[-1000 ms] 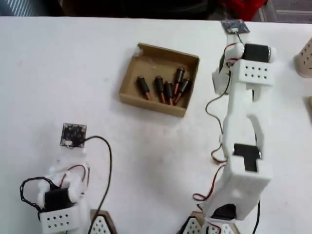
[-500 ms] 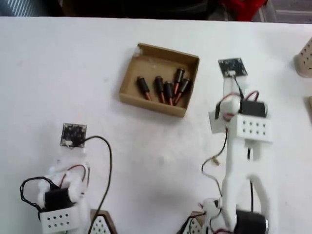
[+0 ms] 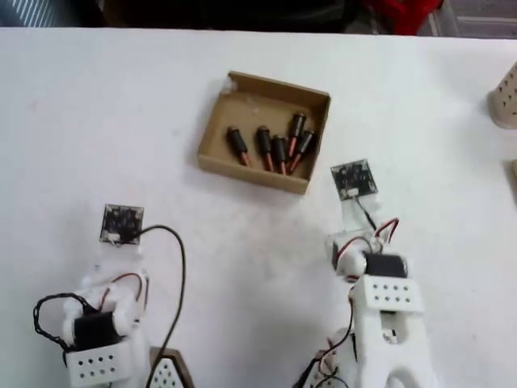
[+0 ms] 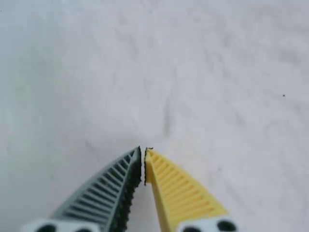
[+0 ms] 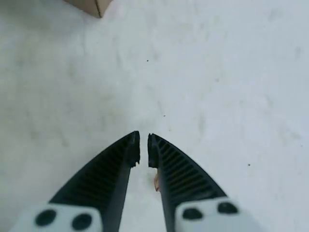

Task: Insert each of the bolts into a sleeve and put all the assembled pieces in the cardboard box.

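Five assembled pieces (image 3: 264, 145) in the cardboard box (image 3: 242, 171), left jaws and right jaws closed, empty, above the table (image 3: 97, 105)

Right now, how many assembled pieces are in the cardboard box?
5 assembled pieces, all lying in the cardboard box: one on the left, two mid-box, two nearer the right wall. None looks hidden.

High view fixed overhead, looking steeply down across the white counter (image 3: 121, 97), each wrist view close above the counter, facing forward past its own jaws, right wrist view sharing a corner of the cardboard box (image 5: 89, 5) with the high view.
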`<state>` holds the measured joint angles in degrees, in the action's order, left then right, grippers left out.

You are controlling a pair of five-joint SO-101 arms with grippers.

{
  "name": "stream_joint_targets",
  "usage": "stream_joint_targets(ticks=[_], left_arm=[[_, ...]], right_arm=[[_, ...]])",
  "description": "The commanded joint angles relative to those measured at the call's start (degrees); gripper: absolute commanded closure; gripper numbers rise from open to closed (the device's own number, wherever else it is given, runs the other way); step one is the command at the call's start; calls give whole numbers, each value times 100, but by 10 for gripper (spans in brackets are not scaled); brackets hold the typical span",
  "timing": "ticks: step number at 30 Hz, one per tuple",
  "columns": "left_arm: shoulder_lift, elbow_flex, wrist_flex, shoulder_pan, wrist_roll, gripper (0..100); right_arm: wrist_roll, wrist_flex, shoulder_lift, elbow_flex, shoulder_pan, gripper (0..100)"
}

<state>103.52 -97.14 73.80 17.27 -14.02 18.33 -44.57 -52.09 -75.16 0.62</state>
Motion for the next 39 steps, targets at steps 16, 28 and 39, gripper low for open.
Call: stream_joint_targets(ticks=[16, 28, 39], left_arm=[[84, 18, -18, 48, -44, 951], [84, 18, -18, 48, -44, 951], [84, 18, -18, 48, -44, 951]], right_arm=[[18, 1903, -989, -1371, -198, 981], [-686, 1771, -2246, -1538, 708, 981], [-782, -769, -5209, -1899, -92, 978]])
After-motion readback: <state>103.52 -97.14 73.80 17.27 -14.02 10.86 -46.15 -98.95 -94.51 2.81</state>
